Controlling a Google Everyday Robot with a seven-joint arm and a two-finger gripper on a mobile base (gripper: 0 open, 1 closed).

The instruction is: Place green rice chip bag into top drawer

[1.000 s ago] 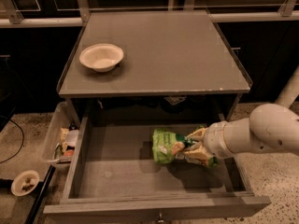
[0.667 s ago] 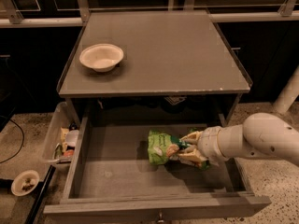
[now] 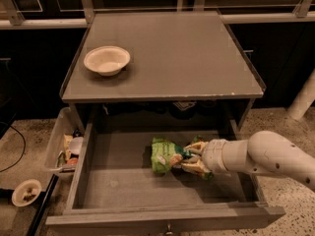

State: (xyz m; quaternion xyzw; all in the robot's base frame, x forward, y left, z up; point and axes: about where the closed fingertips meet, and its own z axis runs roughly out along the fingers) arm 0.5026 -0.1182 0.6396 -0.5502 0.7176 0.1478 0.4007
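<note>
The green rice chip bag (image 3: 164,155) lies on the flat grey bottom of the open top drawer (image 3: 123,186), a little right of its middle. My gripper (image 3: 191,157) reaches into the drawer from the right on a white arm. Its pale fingers (image 3: 196,148) sit against the bag's right end, one above and one below it, closed on the bag. The bag's right end is hidden behind the fingers.
A white bowl (image 3: 107,59) sits on the cabinet top at the left. A clear plastic bin of clutter (image 3: 65,149) stands on the floor left of the drawer. A small round dish (image 3: 26,192) lies on the floor at the far left. My arm crosses over the drawer's right wall.
My gripper and the bag have moved left together inside the drawer, towards its middle. The bag now rests lower on the drawer bottom.
</note>
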